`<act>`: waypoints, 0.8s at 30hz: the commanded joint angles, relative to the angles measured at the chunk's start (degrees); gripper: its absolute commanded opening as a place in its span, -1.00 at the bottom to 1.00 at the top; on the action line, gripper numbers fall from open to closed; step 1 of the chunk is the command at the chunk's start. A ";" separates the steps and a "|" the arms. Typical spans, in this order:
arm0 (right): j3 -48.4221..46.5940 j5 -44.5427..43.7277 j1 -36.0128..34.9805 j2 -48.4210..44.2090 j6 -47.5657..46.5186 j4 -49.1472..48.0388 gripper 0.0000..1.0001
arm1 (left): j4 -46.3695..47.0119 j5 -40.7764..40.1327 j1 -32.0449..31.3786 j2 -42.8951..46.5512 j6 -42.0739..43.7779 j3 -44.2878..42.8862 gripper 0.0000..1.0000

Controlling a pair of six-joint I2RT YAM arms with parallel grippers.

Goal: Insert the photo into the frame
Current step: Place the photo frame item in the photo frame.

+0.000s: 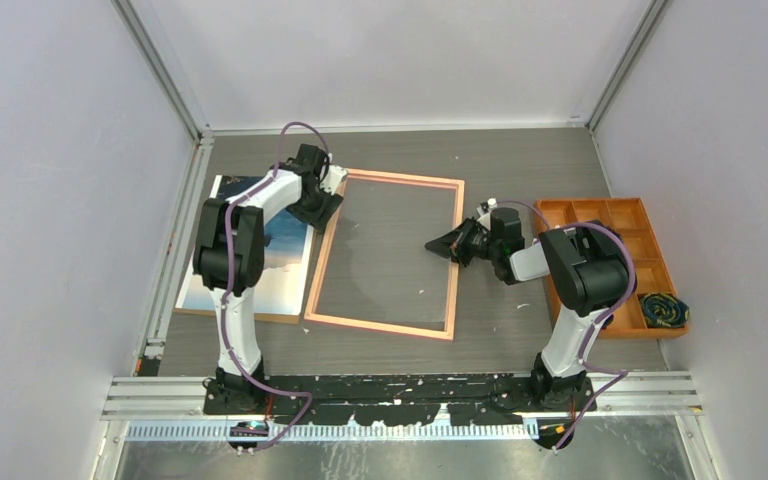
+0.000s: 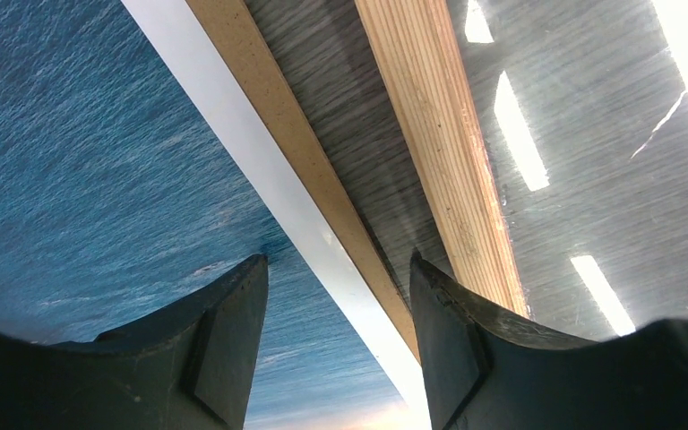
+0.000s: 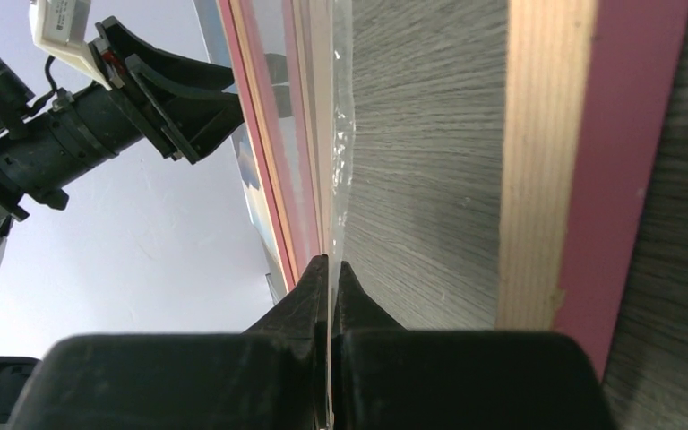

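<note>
Left arm reaches to upper left of centre, left gripper (image 1: 327, 208) tilted down, fingers (image 2: 233, 331) apart. Right arm folded at right of centre, right gripper (image 1: 434, 243) points left, fingers pinched on clear sheet (image 3: 341, 134).
</note>
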State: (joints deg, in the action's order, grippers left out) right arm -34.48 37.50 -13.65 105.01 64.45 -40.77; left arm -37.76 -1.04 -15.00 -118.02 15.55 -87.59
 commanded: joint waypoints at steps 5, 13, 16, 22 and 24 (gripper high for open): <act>0.55 3.28 -0.06 -1.80 8.22 -19.20 -0.98 | 1.99 0.59 -0.38 0.28 0.58 -0.05 0.22; 0.50 4.77 -0.37 -0.85 11.55 -26.40 -0.98 | 1.83 3.46 -0.38 1.27 0.64 0.25 0.22; 0.26 4.81 -0.41 0.16 11.69 -26.57 -0.98 | 1.74 3.42 -0.38 1.17 0.79 0.16 0.22; 0.16 6.07 -0.41 1.65 13.50 -29.47 -0.98 | 1.84 3.29 -0.38 1.31 0.93 0.47 0.22; 0.36 6.34 -0.39 1.54 13.52 -29.69 -0.98 | 1.82 3.24 -0.38 1.45 0.91 0.43 0.21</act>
State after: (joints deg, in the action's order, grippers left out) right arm -33.74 42.57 -13.76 106.87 76.90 -64.79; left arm -37.06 0.32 -15.11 -118.02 15.70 -87.48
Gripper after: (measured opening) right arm 0.023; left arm 0.609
